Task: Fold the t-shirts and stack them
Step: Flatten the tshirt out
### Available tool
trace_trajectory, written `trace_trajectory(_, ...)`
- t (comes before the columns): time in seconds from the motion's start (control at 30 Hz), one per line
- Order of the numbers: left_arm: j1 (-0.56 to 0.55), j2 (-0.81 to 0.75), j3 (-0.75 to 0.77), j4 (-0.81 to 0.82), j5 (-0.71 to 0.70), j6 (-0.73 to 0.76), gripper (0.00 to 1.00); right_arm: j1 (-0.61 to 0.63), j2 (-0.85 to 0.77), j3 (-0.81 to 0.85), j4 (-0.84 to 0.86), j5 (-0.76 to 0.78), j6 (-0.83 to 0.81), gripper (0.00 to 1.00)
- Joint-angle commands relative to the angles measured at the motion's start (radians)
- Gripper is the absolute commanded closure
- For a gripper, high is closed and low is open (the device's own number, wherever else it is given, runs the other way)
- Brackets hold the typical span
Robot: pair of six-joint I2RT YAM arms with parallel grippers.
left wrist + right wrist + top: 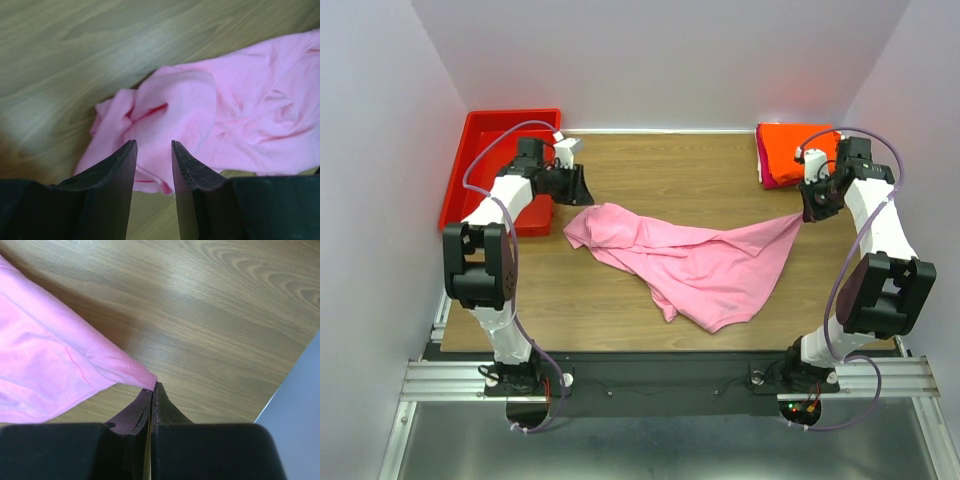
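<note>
Three t-shirts can be counted in the overhead view. One light pink t-shirt (695, 262) is spread in loose folds across the middle of the wooden table (650, 170). A bright orange t-shirt (798, 146) lies folded at the table's 1 o'clock corner, and the edge of a darker pink-red t-shirt (767, 172) is seen beneath it, along its left side.

Two grippers are in view. The right gripper (807, 212), at about 3 o'clock on the table, is closed on a corner of the light pink t-shirt; in the right wrist view the hem corner (142, 377) is pinched between the touching tips, and the cloth is drawn up from the table toward it. The left gripper (582, 192) is held near 10 o'clock, just beside the bunched left end of the same shirt. In the left wrist view its two fingers (117, 172) stand parted with a gap between them, and nothing is held; the crumpled pink cloth lies on the wood beyond and below the tips, apart from them.

One red plastic tray (485, 130) sits at the table's 11 o'clock corner, behind the left arm.
</note>
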Motion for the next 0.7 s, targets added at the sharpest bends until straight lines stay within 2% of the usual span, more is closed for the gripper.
trace_trajectory(0.0,0.035,-0.062,0.058,-0.074,0.058,0.068,0.55,-0.004,-0.024,-0.005,0.011,-0.029,0.016,1.00)
trace_trajectory(0.2,0.032,-0.201,-0.046,-0.200,0.019,0.451,0.53,-0.004,-0.035,-0.018,0.011,-0.030,0.021,0.99)
trace_trajectory(0.23,0.032,-0.220,-0.078,-0.217,-0.013,0.587,0.52,-0.004,-0.036,-0.021,0.011,-0.032,0.021,0.99)
trace_trajectory(0.3,0.032,-0.293,-0.141,-0.253,-0.045,0.721,0.52,-0.004,-0.039,-0.023,0.009,-0.033,0.025,0.99)
trace_trajectory(0.37,0.030,-0.380,-0.199,-0.263,-0.054,0.943,0.52,-0.004,-0.039,-0.024,0.009,-0.033,0.027,0.99)
trace_trajectory(0.43,0.021,-0.436,-0.288,-0.254,-0.061,1.074,0.51,-0.003,-0.038,-0.026,0.009,-0.033,0.028,0.99)
trace_trajectory(0.47,0.017,-0.479,-0.314,-0.249,-0.059,1.188,0.51,-0.003,-0.038,-0.028,0.009,-0.035,0.028,0.99)
trace_trajectory(0.6,-0.037,-0.551,-0.451,-0.202,-0.057,1.368,0.51,0.002,-0.036,-0.032,0.011,-0.041,0.036,0.99)
trace_trajectory(0.67,-0.089,-0.588,-0.500,-0.137,-0.070,1.399,0.51,0.003,-0.036,-0.034,0.009,-0.041,0.039,0.99)
